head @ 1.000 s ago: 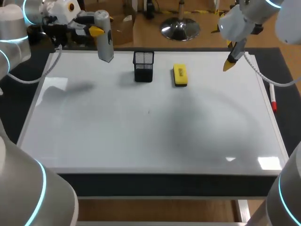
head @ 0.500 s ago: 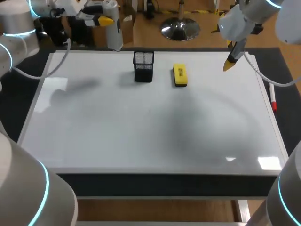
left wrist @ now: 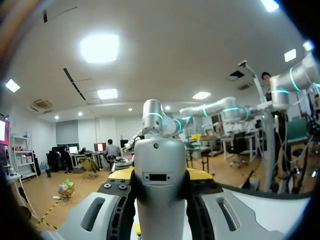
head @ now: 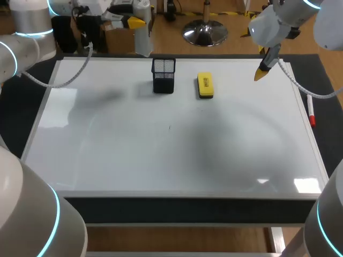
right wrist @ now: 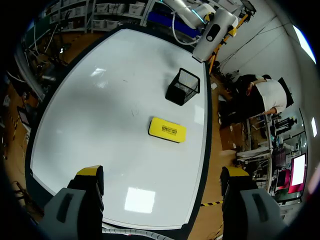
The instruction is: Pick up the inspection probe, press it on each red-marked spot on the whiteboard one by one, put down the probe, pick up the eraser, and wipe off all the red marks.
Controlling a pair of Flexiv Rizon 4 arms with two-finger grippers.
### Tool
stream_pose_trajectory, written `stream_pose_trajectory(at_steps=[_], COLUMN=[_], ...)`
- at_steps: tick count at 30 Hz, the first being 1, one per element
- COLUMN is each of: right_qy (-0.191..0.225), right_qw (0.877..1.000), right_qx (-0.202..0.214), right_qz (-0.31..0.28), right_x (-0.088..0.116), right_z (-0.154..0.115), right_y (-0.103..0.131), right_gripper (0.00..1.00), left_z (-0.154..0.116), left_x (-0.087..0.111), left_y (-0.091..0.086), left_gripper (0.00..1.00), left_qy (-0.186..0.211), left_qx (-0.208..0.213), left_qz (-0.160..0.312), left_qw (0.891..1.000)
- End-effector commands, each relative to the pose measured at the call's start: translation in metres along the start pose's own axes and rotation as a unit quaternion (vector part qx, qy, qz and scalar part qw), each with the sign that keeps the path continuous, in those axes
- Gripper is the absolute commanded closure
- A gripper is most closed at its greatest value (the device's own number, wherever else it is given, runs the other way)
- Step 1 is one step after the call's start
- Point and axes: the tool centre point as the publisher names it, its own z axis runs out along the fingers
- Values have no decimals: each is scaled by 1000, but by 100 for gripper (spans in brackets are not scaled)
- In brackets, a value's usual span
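The inspection probe [head: 142, 28], a grey cylinder, hangs upright above the whiteboard's [head: 161, 144] far edge, just left of the black mesh holder [head: 163, 75]. My left gripper [head: 134, 22] is shut on it; in the left wrist view the probe [left wrist: 160, 180] fills the space between the fingers of this gripper [left wrist: 161, 205]. The yellow eraser [head: 205, 85] lies flat to the right of the holder. My right gripper [head: 262, 71] hovers open and empty over the far right corner. In the right wrist view this gripper [right wrist: 162, 175] looks down on the eraser [right wrist: 167, 130], holder [right wrist: 183, 86] and probe [right wrist: 212, 34]. I see no red marks on the board.
A red marker [head: 311, 114] lies off the board's right edge. A tiny dark speck [head: 170, 127] sits near the board's middle.
My left arm has carried the probe to the right and farther back, closer to the mesh holder. The right arm has stayed still.
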Motion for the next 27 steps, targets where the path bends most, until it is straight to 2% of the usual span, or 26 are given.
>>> stream_pose_trajectory(at_steps=[1, 17, 27], right_qy=[1, 1, 1], right_qw=[1000, 1000, 1000], right_qx=[2, 2, 2], right_qz=[-1, -1, -1], right_x=[0, 0, 0], right_z=[0, 0, 0], right_y=[0, 0, 0], right_gripper=[0, 0, 0], left_z=[14, 33, 43], left_x=[4, -3, -4], left_y=[0, 19, 29], left_gripper=[100, 100, 100], left_qy=[-337, -422, -427], left_qx=[-7, 1, 12], left_qz=[1, 5, -6], left_qw=[942, 907, 904])
